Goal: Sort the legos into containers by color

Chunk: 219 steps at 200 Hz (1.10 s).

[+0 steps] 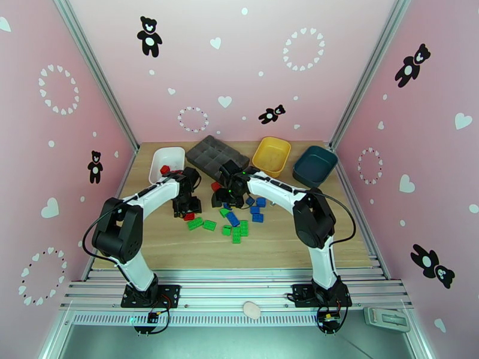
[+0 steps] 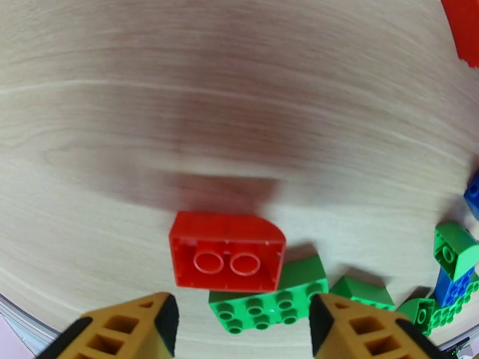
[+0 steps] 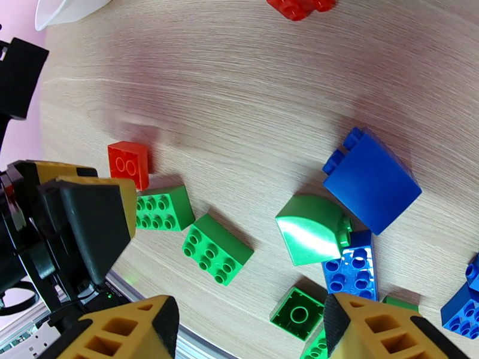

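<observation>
Left gripper (image 2: 240,316), my jaws apart and empty: centre squarely over red lego (image 2: 226,251), avoiding green lego (image 2: 269,300); right gripper (image 3: 249,318) likewise agape, empty.

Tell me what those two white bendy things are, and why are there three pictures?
They are two robot arms bolted to a metal frame in front of a wooden table. The big picture looks down from above. The other two come from small cameras on the wrists, so you see each arm's own yellow fingers at the bottom. The left gripper hangs open over a red brick. The right gripper hangs open over green bricks and blue bricks. Neither holds anything. At the back stand a white bin, a yellow bin, a dark blue bin and a grey tray with little compartments. Another red brick already lies in the white bin.
</observation>
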{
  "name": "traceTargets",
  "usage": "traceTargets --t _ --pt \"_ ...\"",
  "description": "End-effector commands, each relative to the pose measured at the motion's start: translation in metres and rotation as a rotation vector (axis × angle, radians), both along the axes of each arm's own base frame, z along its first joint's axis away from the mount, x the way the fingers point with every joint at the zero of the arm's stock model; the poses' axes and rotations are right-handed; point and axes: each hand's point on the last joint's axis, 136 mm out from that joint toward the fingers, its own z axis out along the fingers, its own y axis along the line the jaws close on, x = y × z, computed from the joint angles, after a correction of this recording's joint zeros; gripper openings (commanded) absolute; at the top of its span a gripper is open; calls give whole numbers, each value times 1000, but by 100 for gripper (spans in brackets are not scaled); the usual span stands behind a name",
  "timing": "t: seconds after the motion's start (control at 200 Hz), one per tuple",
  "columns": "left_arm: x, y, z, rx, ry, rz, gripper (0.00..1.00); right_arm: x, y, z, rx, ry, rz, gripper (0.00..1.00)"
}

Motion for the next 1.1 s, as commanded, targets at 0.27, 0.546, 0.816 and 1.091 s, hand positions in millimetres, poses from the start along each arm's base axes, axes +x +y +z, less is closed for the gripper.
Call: traceTargets --t 0.27,0.546,0.816,1.091 --pt "-5 10 -22 70 41 12 62 1 -2 20 31 -33 -8 68" --pt "-3 7 -29 63 56 11 59 3 2 19 40 -26 -9 67" --pt "7 -4 -22 12 40 12 43 4 10 21 74 -18 -3 66" --pt "31 -24 12 -113 -33 17 38 14 32 32 149 -19 23 64"
